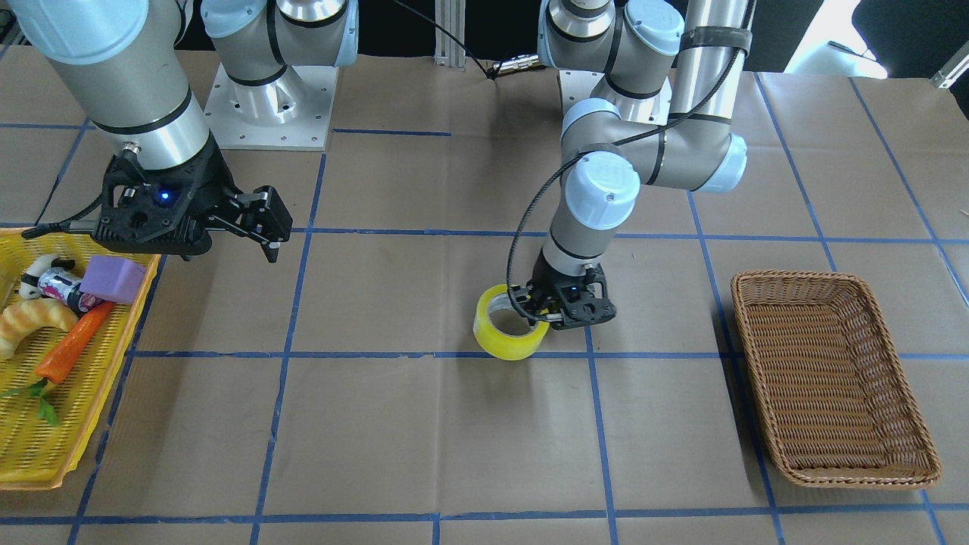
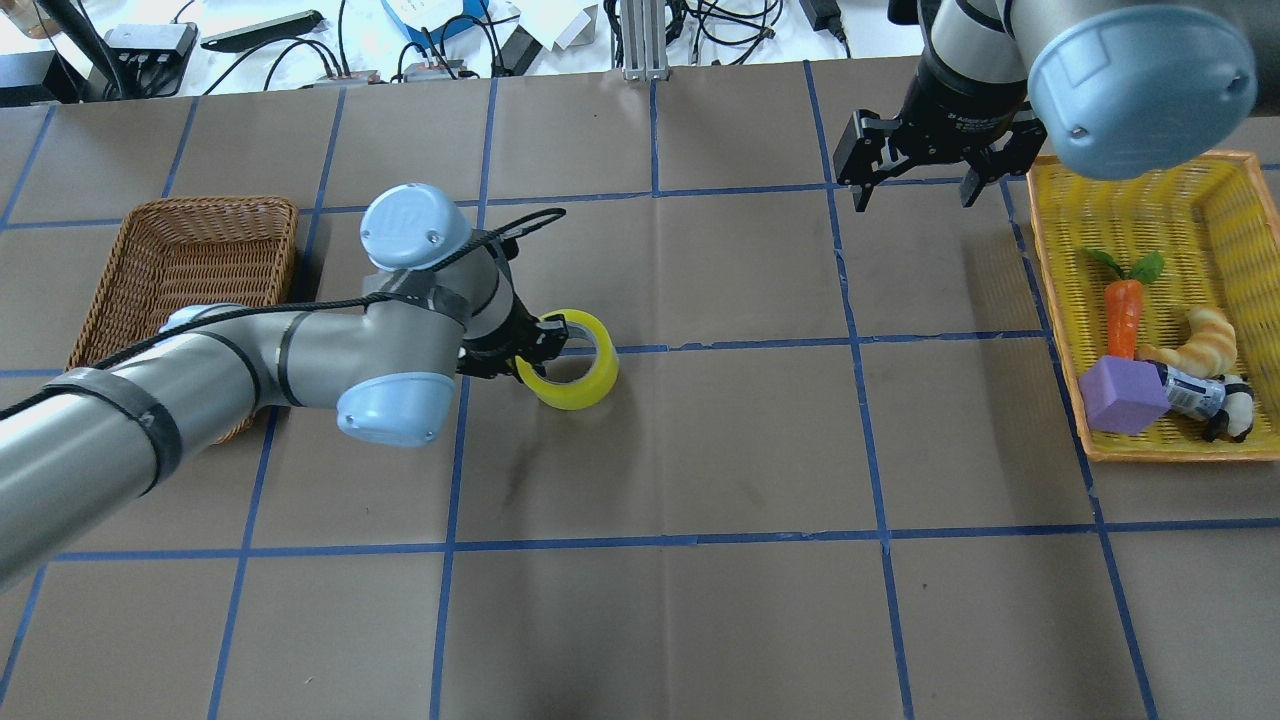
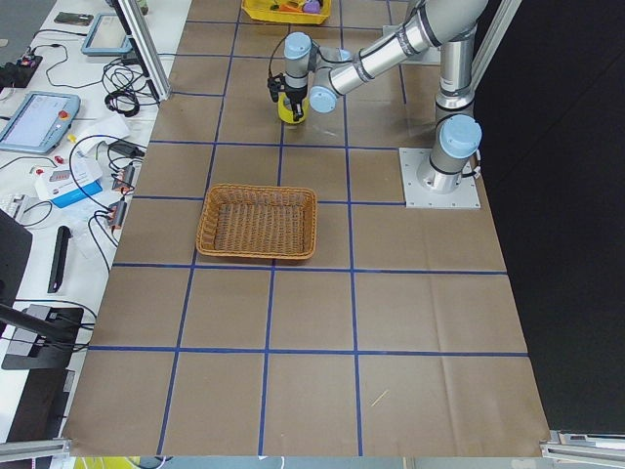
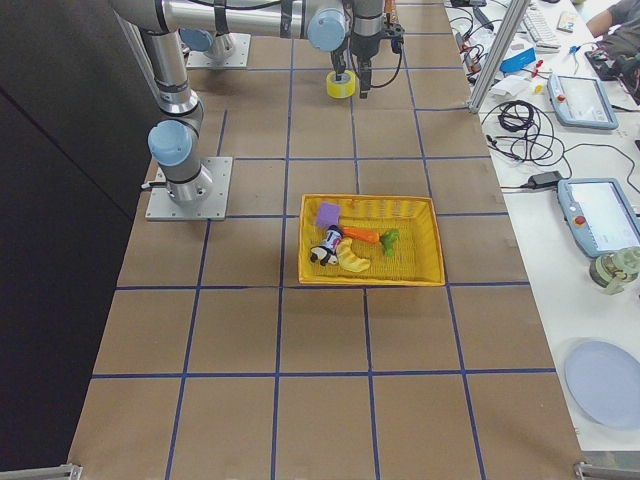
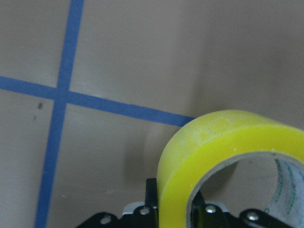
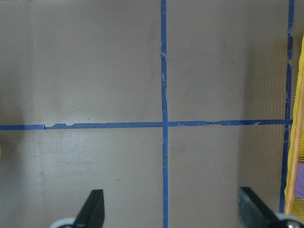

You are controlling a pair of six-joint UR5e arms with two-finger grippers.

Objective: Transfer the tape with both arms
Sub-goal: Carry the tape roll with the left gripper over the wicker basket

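Observation:
The tape, a yellow roll with a grey-white core, [image 1: 509,327] is held tilted near the middle of the table, several cm above the paper; it also shows in the overhead view [image 2: 582,372]. My left gripper [image 1: 539,312] [image 2: 532,352] is shut on the tape's wall, one finger inside the core and one outside. The left wrist view shows the tape [image 5: 213,152] close up, pinched at the bottom edge. My right gripper [image 2: 920,172] [image 1: 257,223] hangs open and empty above the table beside the yellow basket, far from the tape. Its two fingertips [image 6: 92,209] stand wide apart over a blue tape cross.
An empty brown wicker basket [image 1: 791,277] [image 2: 200,205] stands on my left side. A yellow mesh basket [image 1: 30,446] [image 2: 1220,200] on my right side holds a purple block [image 1: 112,278], a carrot [image 1: 72,341], a croissant and a small can. Blue grid lines cross the brown paper.

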